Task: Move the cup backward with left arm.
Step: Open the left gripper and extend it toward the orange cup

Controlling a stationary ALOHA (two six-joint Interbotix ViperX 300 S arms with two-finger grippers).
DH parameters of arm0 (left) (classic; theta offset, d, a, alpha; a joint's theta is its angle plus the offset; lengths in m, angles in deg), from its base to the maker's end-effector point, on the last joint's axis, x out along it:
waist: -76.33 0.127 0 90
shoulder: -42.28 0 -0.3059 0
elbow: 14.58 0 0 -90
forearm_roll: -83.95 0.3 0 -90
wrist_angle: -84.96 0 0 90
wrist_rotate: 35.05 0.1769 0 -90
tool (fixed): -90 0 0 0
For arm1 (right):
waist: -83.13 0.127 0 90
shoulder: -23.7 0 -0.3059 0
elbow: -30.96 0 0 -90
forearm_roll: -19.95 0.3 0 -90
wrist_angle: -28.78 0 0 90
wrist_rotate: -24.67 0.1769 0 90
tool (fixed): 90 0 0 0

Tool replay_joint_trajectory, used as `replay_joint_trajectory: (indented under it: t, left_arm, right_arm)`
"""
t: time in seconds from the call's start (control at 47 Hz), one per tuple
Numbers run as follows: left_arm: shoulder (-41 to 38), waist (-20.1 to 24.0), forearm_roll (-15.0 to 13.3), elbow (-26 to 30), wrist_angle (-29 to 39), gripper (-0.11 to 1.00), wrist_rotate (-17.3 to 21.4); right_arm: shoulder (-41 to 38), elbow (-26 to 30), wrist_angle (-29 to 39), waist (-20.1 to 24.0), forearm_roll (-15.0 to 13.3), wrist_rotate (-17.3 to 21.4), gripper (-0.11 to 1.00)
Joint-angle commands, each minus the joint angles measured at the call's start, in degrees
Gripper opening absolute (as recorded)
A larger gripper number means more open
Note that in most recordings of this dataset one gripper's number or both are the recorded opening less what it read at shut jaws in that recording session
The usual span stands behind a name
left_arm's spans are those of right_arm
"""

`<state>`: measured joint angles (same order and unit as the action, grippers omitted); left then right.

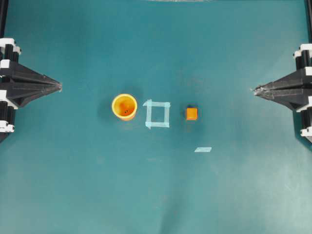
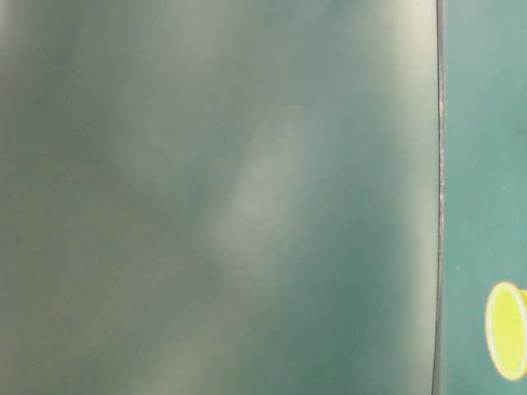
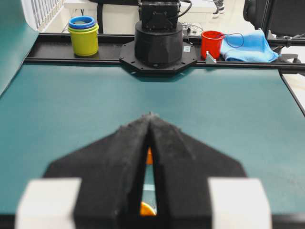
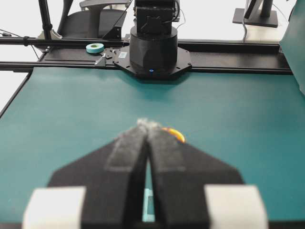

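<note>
Smooth glossy yellow-orange plastic cup point(image 1: 124, 106), matt teal table point(image 1: 156, 195) covering (faintly creased), pale tape square point(image 1: 157, 113), black grippers' rough, grainy-looking fingertips point(image 3: 138, 131), soft blue cloth point(image 3: 250, 45) behind

The overhead camera looks straight down on my table point(image 1: 73, 195), from far. The table-level camera sits very near a blurred surface; only a strip of the table with the cup point(image 2: 506, 331) shows at its right edge. My left wrist camera looks along my left gripper point(image 3: 150, 116) toward the opposite arm base point(image 3: 158, 40). My right wrist camera does likewise over my right gripper point(image 4: 145, 125).
</note>
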<state>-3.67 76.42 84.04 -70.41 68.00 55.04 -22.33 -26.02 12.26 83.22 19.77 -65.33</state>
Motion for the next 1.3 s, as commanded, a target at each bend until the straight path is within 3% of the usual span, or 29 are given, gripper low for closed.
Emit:
replay_joint_trajectory:
  t: [0.0,0.447,1.0,1.106,1.276]
  left_arm:
    - [-0.9,-0.4,0.2,0.6,2.4,-0.01,-0.2]
    - [-3.3,-0.4,0.2,0.9,7.3,0.0,-0.9]
    - [-19.0,-1.1,0.1,2.7,5.6,0.01,-1.0]
    - [-21.9,-1.1,0.2,3.6,5.6,0.1,-1.0]
    - [-25.0,-1.1,0.2,4.3,5.7,0.41,-1.0]
  right_arm:
    - [-0.6,2.2,-0.4,0.1,0.1,0.2,-0.01]
    - [-4.6,3.6,2.3,0.1,0.1,0.1,0.0]
    - [-4.5,3.7,2.5,0.1,0.1,0.1,0.0]
    - [-4.5,3.7,2.5,0.0,0.1,0.1,0.0]
    - [-4.4,3.7,2.5,0.1,0.1,0.1,0.0]
